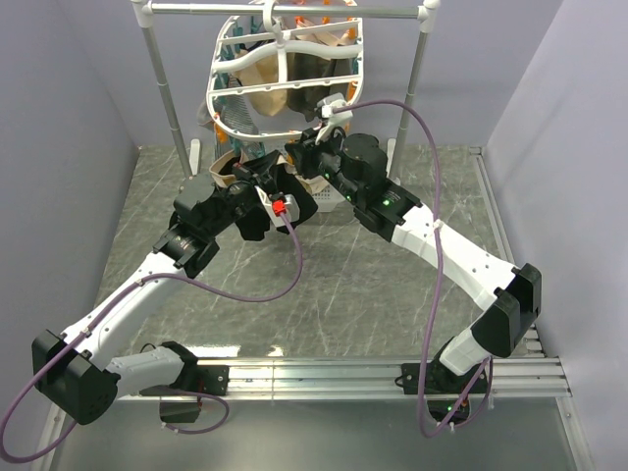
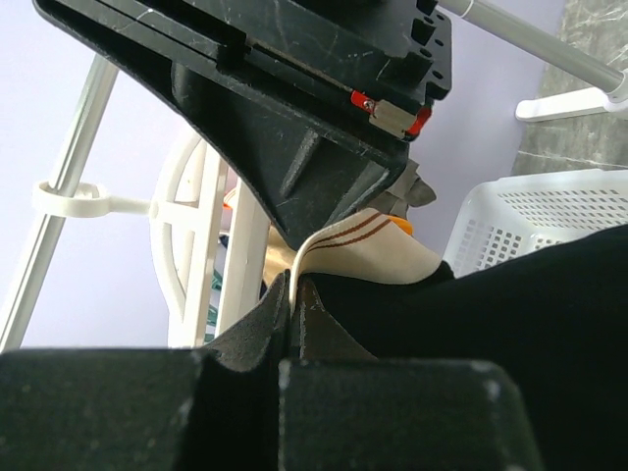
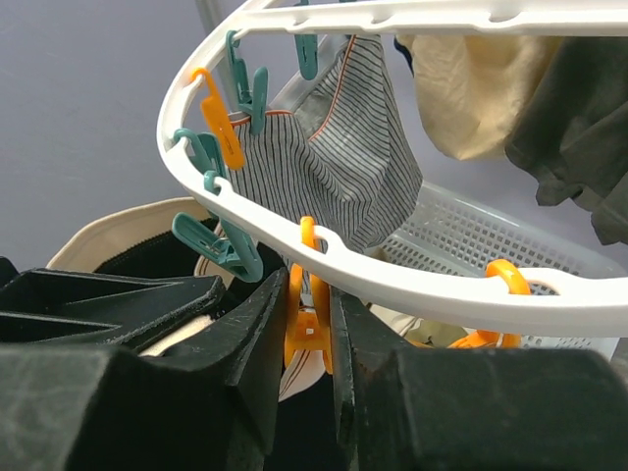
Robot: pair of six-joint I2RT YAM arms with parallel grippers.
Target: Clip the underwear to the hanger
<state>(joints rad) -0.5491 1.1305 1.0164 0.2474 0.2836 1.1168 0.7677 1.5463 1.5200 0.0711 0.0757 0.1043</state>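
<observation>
The white oval hanger (image 1: 285, 74) hangs from the rail, with orange and teal clothespins under its rim (image 3: 442, 289). My left gripper (image 2: 292, 294) is shut on the beige waistband (image 2: 373, 250) of the black underwear (image 2: 530, 324) and holds it up just below the hanger, above the basket. My right gripper (image 3: 309, 324) sits under the rim, its two fingers pressed against both sides of an orange clothespin (image 3: 309, 314). The waistband (image 3: 108, 226) shows just left of that pin. In the top view the left gripper (image 1: 263, 175) and right gripper (image 1: 304, 147) are close together.
A white perforated basket (image 2: 530, 211) stands on the table under the hanger. A striped garment (image 3: 334, 157), a beige one (image 3: 471, 88) and a dark one (image 3: 579, 128) hang clipped on the frame. The grey rail stand (image 1: 285, 10) spans the back.
</observation>
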